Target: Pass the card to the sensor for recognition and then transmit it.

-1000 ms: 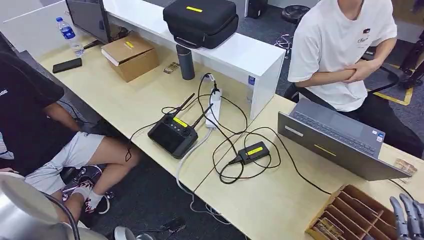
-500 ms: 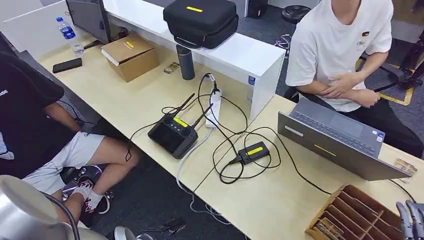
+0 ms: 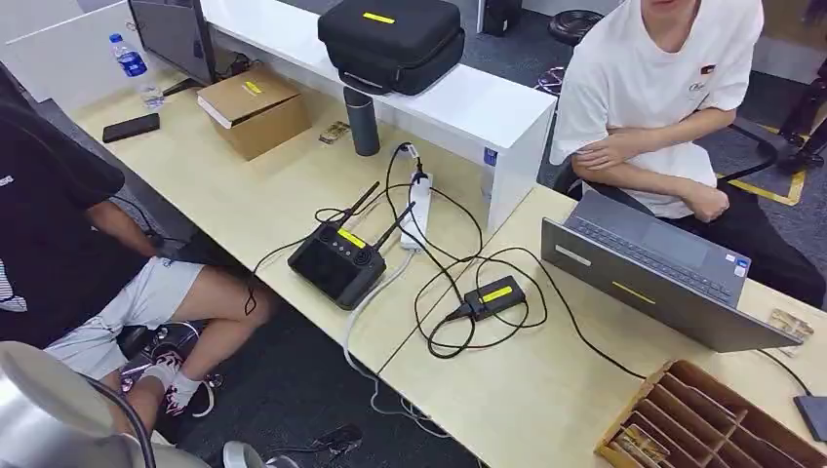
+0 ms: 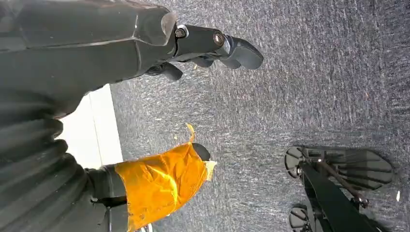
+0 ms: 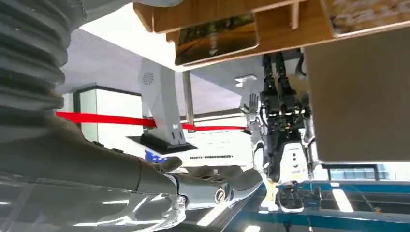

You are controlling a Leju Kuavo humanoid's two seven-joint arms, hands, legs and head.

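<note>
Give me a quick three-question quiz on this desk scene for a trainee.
1. True or false: the right robot hand holds a card.
2. What sits on top of the white shelf? A) black case B) cardboard box C) phone
3. Fill in: the small black box inside the cable loops carries a ___ label.

Key: 1 false, its fingers are stretched out with nothing in them; 2 A; 3 yellow.

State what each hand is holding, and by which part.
Nothing. The left hand hangs over the carpet with nothing in it; the right hand is also without a card.
</note>
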